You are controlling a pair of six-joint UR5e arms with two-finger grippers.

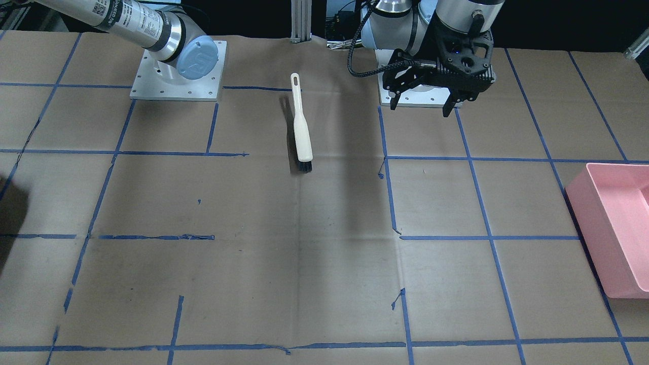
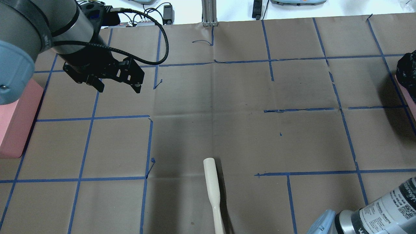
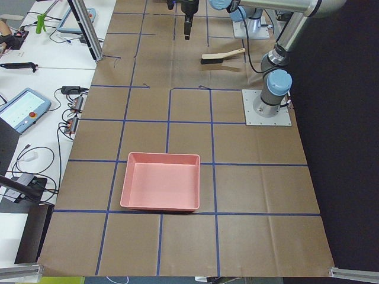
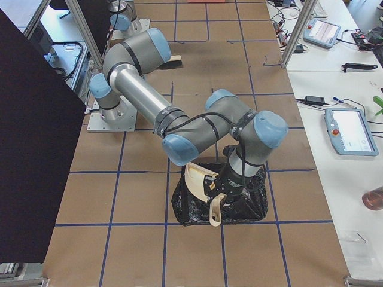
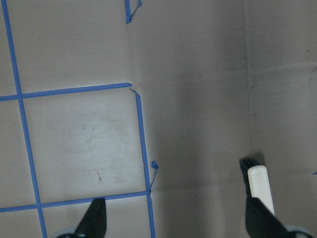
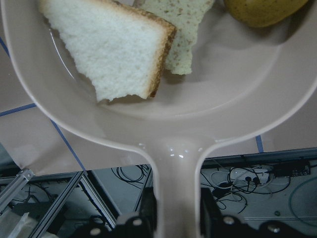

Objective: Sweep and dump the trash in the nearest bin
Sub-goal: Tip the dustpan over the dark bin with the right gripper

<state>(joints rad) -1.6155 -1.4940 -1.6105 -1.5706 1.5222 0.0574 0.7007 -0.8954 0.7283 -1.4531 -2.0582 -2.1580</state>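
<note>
Trash is seen in the right wrist view lying in a cream dustpan. It consists of a white bread piece with brown crust, a pale yellowish piece partly covered by it, and a yellow-green fruit at the far rim. The pan's handle is clamped between the fingers of the right gripper, so all the trash lies just ahead of that hand.

In the exterior right view the dustpan is held by the near arm above a black-lined bin. The trash itself cannot be made out there.

In the front-facing view the left gripper is held above the table with its jaws apart and nothing between them. A brush lies flat on the table off to one side of the hand. A pink bin stands on the table on the other side, well apart.

In the overhead view the pink bin is shown beyond the left gripper's outer side, and the brush handle lies nearer the robot than the hand.

In the left wrist view two fingertips are seen wide apart. The brush's bristle end is seen close to one of them, on the table below.
</note>
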